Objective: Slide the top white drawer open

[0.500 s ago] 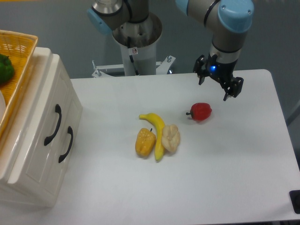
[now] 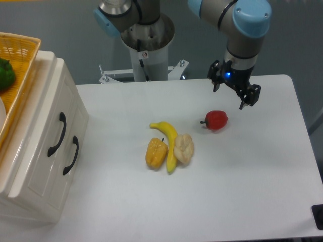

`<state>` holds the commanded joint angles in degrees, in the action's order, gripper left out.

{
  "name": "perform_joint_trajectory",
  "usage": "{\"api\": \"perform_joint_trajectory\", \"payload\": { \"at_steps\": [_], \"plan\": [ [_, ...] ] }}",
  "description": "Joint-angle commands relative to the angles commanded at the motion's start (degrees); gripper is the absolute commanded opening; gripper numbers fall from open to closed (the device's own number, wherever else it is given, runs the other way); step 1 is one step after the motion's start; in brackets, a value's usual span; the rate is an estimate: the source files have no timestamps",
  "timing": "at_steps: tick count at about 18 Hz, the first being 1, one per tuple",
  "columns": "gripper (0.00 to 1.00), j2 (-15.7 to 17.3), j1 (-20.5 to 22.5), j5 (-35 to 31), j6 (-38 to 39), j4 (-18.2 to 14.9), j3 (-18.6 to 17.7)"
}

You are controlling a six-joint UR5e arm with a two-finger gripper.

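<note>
A: Where is the hand [image 2: 231,92]?

B: Above the far right part of the desk [image 2: 242,191], fingers pointing down and spread apart. It holds nothing.

A: And the top drawer [image 2: 43,133]?

B: Shut, flush in the cabinet [image 2: 30,166] at the left edge of the desk. From the hand it lies far to the left in the picture and nearer the camera, well apart, with the fruit pile between.

A: Which handle is it?

B: Two black bar handles show on the cabinet front. The upper handle [image 2: 57,134] belongs to the top drawer; the lower handle [image 2: 71,155] sits just beside it, lower and toward the camera. Both bars run up-down on the slanted front as seen here.

A: What does the coming move turn on?

B: My judgement: the hand must cross the whole desk toward the cabinet, turn so its fingers straddle the upper bar across its long axis, then pull away from the cabinet front, toward the desk centre. Task not yet begun.

A: Counts?

B: One arm, one hand. Two drawers, two handles. On the desk, between hand and cabinet: one banana [image 2: 168,142], one yellow pepper [image 2: 156,153], one pale lumpy item [image 2: 183,149] touching the banana. One red pepper [image 2: 216,120] just below the hand. One basket [image 2: 15,80] on the cabinet top, one green item [image 2: 4,73] in it.

A: Risk?

B: Mistaking the lower bar for the upper; they sit close.
</note>
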<state>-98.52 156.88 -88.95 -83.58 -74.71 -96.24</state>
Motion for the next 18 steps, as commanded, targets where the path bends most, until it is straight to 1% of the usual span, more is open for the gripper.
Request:
{"api": "perform_joint_trajectory", "payload": {
  "at_steps": [4,7,8,9,10,14,18],
  "plan": [
    [1.0,-0.61,-0.26,-0.35,0.79,-0.09,-1.14],
    [1.0,-0.27,-0.7,-0.35,1.49,-0.35,-2.37],
    [1.0,0.08,-0.79,-0.35,2.02,-1.48,-2.81],
    [1.0,0.17,-1.23,-0.35,3.41,-3.15,-2.82],
    [1.0,0.44,-1.93,-0.26,4.99,-3.86,-2.82],
    [1.0,0.96,-5.44,-0.35,14.21,-4.74,-2.2],
    [1.0,1.05,-7.12,0.26,20.64,-7.46,-1.76]
  ]
}}
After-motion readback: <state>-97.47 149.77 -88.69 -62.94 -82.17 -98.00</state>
